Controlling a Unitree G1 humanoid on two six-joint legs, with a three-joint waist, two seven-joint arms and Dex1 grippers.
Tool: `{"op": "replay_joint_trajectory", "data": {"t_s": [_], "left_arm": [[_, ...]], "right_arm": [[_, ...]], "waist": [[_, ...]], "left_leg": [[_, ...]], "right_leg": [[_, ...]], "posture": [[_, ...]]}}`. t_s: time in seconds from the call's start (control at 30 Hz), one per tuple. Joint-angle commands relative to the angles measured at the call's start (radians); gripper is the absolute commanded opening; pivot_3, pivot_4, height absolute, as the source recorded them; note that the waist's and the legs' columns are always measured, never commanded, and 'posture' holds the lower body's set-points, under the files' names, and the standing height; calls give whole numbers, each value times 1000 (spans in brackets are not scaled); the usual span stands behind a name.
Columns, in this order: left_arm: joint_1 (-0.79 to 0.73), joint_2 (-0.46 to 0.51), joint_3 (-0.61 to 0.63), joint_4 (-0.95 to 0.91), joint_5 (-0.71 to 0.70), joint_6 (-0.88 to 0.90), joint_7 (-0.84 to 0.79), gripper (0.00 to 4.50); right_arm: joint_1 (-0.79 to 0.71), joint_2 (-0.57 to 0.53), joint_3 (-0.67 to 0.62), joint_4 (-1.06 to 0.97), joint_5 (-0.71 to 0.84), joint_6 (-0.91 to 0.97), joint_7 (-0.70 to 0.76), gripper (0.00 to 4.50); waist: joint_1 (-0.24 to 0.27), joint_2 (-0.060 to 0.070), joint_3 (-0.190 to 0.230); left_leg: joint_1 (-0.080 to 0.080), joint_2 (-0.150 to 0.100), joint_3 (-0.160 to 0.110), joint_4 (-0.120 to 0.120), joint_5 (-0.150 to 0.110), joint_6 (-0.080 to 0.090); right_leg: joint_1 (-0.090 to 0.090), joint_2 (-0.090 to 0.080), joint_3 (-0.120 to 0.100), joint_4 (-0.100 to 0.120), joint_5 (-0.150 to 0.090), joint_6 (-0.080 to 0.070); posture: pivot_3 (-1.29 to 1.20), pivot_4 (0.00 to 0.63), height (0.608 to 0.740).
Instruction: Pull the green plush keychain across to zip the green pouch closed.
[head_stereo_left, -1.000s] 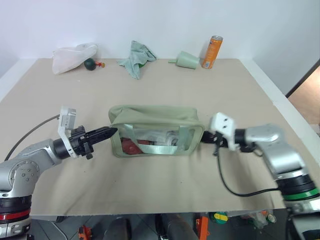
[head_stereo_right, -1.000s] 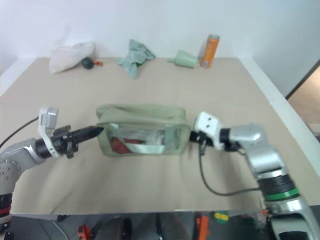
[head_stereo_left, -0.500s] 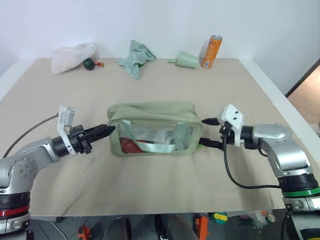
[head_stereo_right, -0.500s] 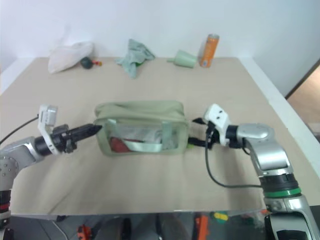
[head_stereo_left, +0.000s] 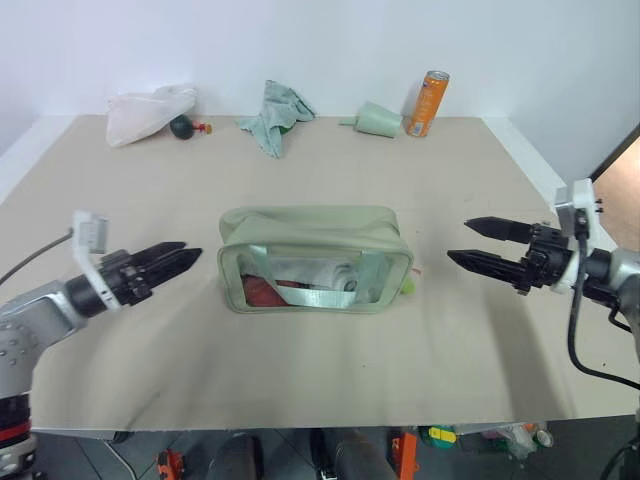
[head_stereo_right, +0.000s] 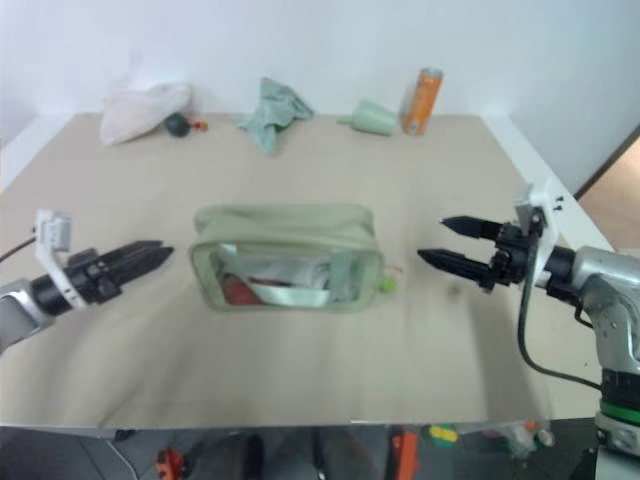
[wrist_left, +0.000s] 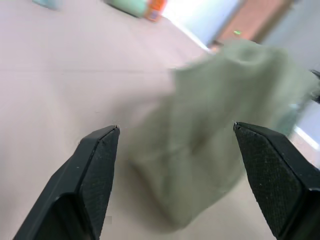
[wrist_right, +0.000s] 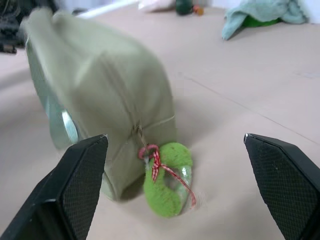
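The table (head_stereo_left: 480, 400) carries the green pouch (head_stereo_left: 310, 245) at its middle, long axis running side to side, from the robot's left to its right. Its clear front panel faces the robot and the zipper runs along the top. From above the top seam reads as a continuous ridge, so the zip looks drawn shut, though the slider itself is too small to make out.

The left gripper (head_stereo_left: 178, 259) hangs off the pouch's left end, apart from it, jaws parted and empty. In the left wrist view the pouch's end wall sits between and beyond the two fingers, untouched.

The right gripper (head_stereo_left: 472, 243) hovers well off the pouch's right end, jaws spread wide, holding nothing.

The green plush keychain (wrist_right: 167, 185) lies on the table touching the base of the pouch's right end, hanging from the end seam by its reddish cord (wrist_right: 157, 162). It sits between the pouch and the right gripper, which points toward it, so the right arm is clearly the nearer one. With the charm at the far right end of the zipper line, the pull looks finished; any further tug would run rightward along the long axis.
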Motion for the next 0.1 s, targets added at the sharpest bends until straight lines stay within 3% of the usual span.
{"op": "replay_joint_trajectory", "data": {"t_s": [0.03,0.1], "left_arm": [[20,9,62,121,89,-97,16,3785],[-5,-6,65,157,90,-107,23,3785]], "right_arm": [[41,16,-52,-91,69,38,-52,4500],[56,31,-20,-112,63,36,-80,4500]], "waist": [[1,0,0],[2,0,0]], "left_leg": [[1,0,0,-1,0,0],[0,0,-1,0,0,0]], "right_leg": [[0,0,0,0,0,0],[0,0,-1,0,0,0]], "posture": [[0,150,740],[0,150,740]]}}
